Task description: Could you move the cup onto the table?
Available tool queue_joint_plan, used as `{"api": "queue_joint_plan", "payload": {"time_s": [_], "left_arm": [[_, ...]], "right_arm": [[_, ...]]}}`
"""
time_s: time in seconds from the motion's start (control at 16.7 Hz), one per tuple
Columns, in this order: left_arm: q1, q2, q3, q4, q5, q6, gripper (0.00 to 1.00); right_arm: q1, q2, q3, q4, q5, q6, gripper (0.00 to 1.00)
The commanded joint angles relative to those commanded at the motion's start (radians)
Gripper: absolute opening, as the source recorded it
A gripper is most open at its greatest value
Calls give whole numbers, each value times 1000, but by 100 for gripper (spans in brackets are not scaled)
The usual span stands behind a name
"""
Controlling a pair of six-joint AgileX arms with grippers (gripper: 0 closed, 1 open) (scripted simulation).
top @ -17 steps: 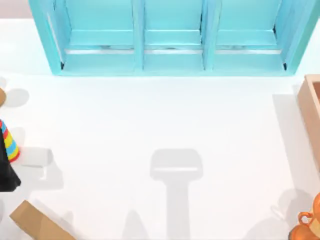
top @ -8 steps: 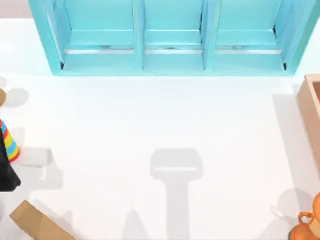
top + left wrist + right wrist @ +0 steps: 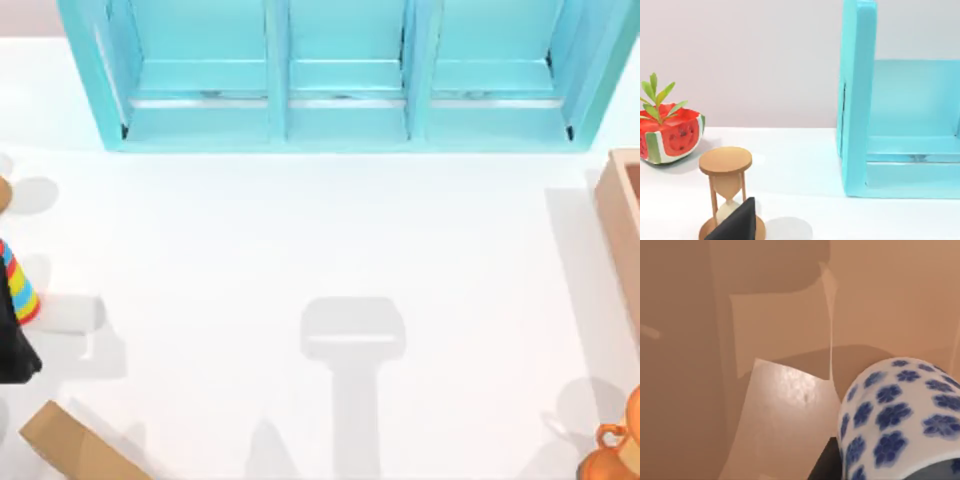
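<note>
The cup [image 3: 895, 415], white with dark blue flowers, fills the near corner of the right wrist view and sits inside a tan wooden box [image 3: 765, 315]. A dark part of my right gripper [image 3: 824, 467] shows right beside the cup's wall, close against it. The table [image 3: 300, 230] is the broad white surface spread under the top view. In the top view the same box [image 3: 625, 230] stands at the table's right edge.
A turquoise shelved cabinet [image 3: 340, 80] lines the back of the table. An orange jug [image 3: 615, 455] stands at the front right. At the left are a red, yellow and blue striped cone [image 3: 12, 320], a tan block [image 3: 70, 445], an hourglass [image 3: 726, 190] and a watermelon planter [image 3: 670, 135].
</note>
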Motion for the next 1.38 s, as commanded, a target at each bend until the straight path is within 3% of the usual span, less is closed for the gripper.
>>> {"api": "queue_joint_plan", "payload": {"time_s": [0.24, 0.3, 0.9, 1.38], "left_arm": [[0, 0, 0, 0, 0, 0, 100], [0, 0, 0, 0, 0, 0, 100], [0, 0, 0, 0, 0, 0, 100], [0, 0, 0, 0, 0, 0, 100]], "right_arm": [[0, 0, 0, 0, 0, 0, 2], [0, 0, 0, 0, 0, 0, 0], [16, -8, 13, -17, 1, 17, 0], [345, -168, 198, -381, -1, 343, 0]]}}
